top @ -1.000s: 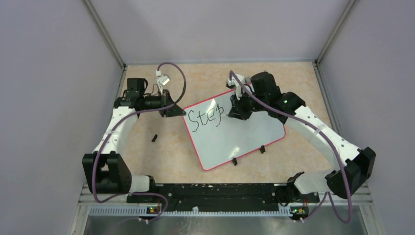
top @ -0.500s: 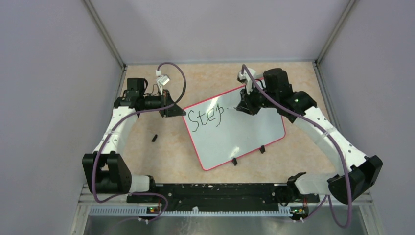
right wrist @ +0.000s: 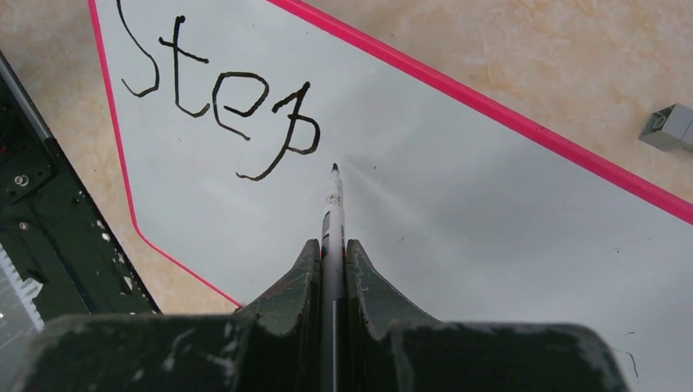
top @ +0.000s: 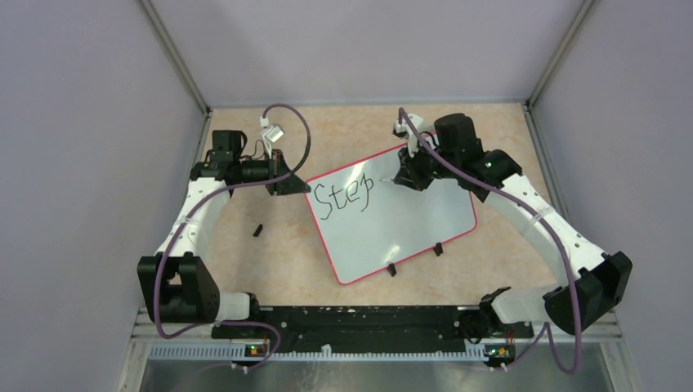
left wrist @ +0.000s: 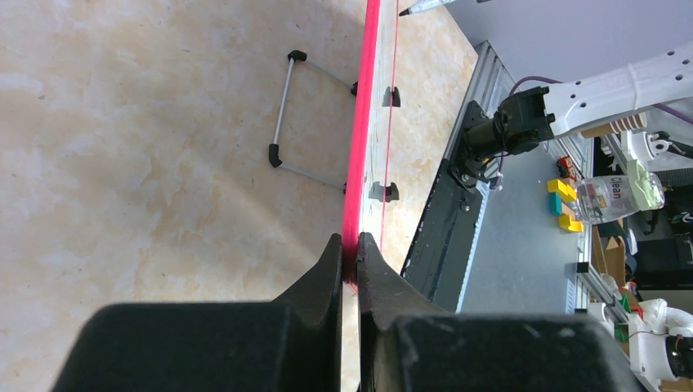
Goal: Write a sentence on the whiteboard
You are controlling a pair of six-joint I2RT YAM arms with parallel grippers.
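The whiteboard (top: 409,233) lies tilted on the table, white with a pink rim. Black lettering, the sentence (top: 343,198), reads "Step" near its left end and also shows in the right wrist view (right wrist: 221,90). My left gripper (top: 302,186) is shut on the board's left rim (left wrist: 359,131), which the left wrist view shows edge-on between its jaws (left wrist: 350,249). My right gripper (top: 402,175) is shut on a marker (right wrist: 333,208) over the board's far middle (right wrist: 490,220). The marker's tip points at the board just right of the "p". I cannot tell whether it touches.
A small black cap (top: 257,230) lies on the table left of the board. Two black clips (top: 391,269) (top: 438,248) sit on the board's near edge. A wire stand (left wrist: 286,114) shows beside the rim. A small grey block (right wrist: 668,126) lies beyond the far edge.
My right gripper has carried the marker a little right and away from the "p", and is still moving slowly. No new lettering has appeared. The left arm has not moved.
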